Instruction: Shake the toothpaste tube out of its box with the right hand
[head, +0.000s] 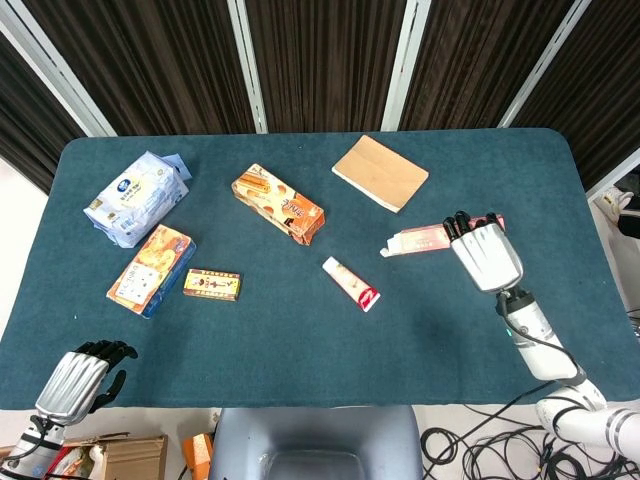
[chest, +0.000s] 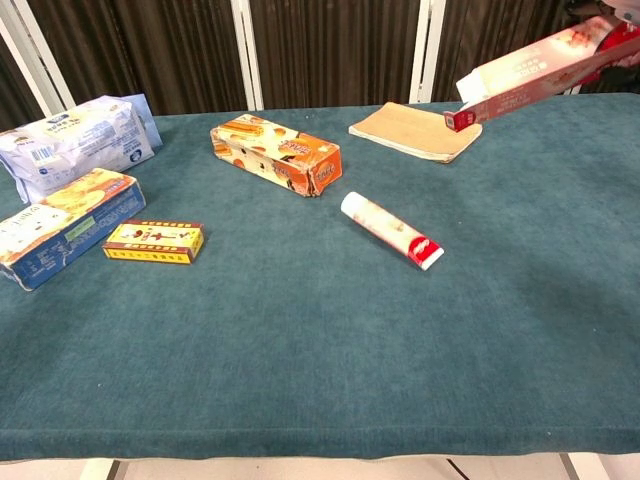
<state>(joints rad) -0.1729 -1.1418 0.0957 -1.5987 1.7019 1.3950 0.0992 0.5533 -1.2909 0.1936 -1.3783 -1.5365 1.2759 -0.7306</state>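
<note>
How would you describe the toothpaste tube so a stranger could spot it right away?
On the teal table, look just right of centre, below the orange box. The tube lies there alone: small, white and slim with a red end, the only round thing among boxes.

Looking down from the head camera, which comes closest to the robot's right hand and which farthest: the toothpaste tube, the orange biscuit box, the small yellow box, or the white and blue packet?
From the right hand:
1. Toothpaste tube, lying mid-table, nearest.
2. Orange biscuit box, further back and left.
3. Small yellow box, on the left side.
4. White and blue packet, far left corner, farthest.
</note>
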